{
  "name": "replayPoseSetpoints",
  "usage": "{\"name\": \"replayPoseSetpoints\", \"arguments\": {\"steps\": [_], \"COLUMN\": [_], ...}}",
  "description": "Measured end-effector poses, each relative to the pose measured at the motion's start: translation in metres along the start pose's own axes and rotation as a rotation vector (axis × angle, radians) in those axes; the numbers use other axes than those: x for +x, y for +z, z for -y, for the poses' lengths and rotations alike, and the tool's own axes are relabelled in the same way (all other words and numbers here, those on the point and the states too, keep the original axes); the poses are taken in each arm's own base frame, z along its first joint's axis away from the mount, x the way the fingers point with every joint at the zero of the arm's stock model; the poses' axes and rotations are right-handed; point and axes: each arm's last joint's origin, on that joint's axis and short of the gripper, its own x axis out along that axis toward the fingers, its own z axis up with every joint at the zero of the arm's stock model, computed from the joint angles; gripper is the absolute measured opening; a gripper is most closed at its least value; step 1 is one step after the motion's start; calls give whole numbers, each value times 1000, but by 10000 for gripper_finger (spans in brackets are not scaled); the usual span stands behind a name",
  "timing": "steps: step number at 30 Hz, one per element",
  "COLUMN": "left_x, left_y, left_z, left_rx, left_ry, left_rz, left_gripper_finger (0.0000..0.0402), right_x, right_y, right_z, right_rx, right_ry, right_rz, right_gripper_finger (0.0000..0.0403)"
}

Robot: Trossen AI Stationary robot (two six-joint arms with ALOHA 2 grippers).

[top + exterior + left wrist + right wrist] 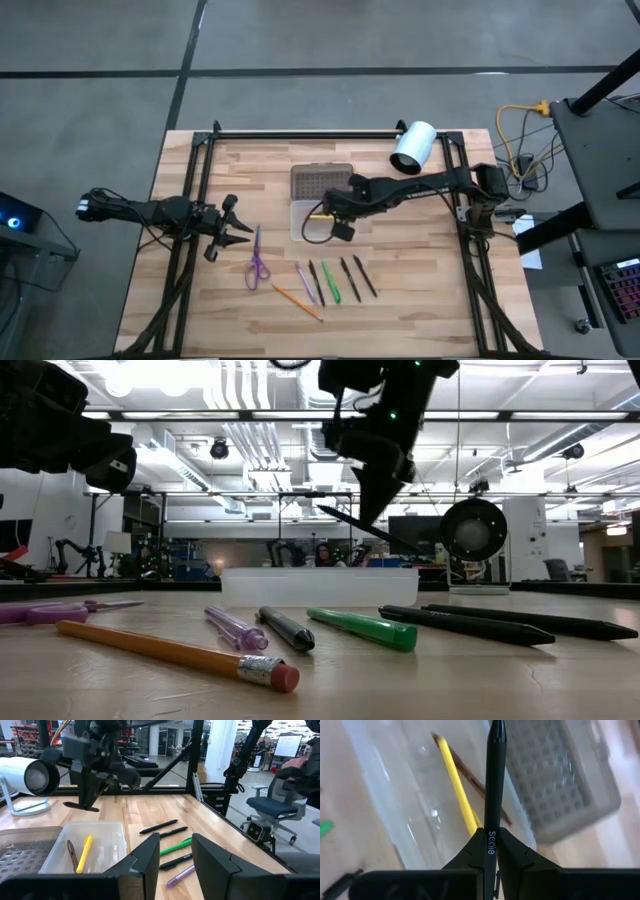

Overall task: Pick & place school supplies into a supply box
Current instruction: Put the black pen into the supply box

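Two pencils already lie in the supply box [315, 222]. Right end effector [491, 851], clamped on a black pen [495, 785], hangs above it (left waits, fingers apart); next: lower, release.

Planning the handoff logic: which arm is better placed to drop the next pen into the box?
Right. Its hand is shut on a black pen above the box; the left hand waits open near the scissors.
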Motion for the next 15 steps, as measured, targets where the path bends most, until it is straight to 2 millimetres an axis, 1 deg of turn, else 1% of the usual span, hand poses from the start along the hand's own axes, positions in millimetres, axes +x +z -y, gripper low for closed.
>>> {"name": "replayPoseSetpoints", "arguments": {"steps": [5,9,15], "left_x": [0,0,0], "left_y": [0,0,0], "left_z": [0,0,0], "left_rx": [0,0,0], "left_ry": [0,0,0], "left_rz": [0,0,0], "left_gripper_finger": [99,99,99], "right_x": [-1,0,0], "right_y": [9,14,14], "right_z": [-1,0,-1], "right_rx": [-73,-60,-105], "right_ry": [25,43,58], "right_rz": [65,111,111], "right_gripper_finger": [13,13,13]}}
